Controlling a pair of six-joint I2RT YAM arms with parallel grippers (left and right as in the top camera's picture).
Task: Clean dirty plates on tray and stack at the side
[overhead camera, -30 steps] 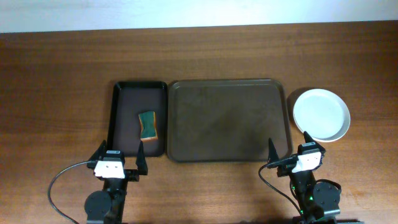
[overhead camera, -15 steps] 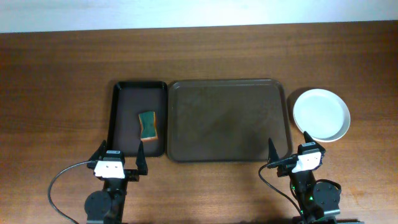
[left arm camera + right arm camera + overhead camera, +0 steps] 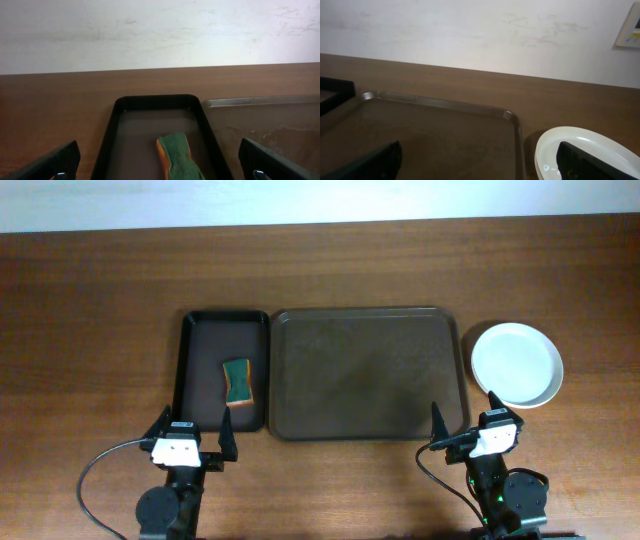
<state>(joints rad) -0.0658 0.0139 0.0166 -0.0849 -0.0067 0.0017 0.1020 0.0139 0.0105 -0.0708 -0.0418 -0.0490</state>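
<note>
Left gripper (image 3: pixel 196 420) is parked at the near edge of the table (image 3: pixel 90 330), left of centre, fingers (image 3: pixel 55 162) spread wide apart and holding nothing. Right gripper (image 3: pixel 466 408) is at the near edge too, right of centre, fingers (image 3: pixel 370 160) also well apart, nothing between them. The tray (image 3: pixel 365 370) sits mid-table with its long side parallel to the near edge. A white plate (image 3: pixel 517 364) is on the table just beside the tray's right edge, off the tray and towards the table's right edge. Its face looks plain white, and I can't tell whether more plates are stacked under it. The narrow tray (image 3: pixel 205 360) lies alongside the big tray's left edge, close or touching. The sponge (image 3: pixel 238 381) lies in it, green side up, toward its near right corner.
</note>
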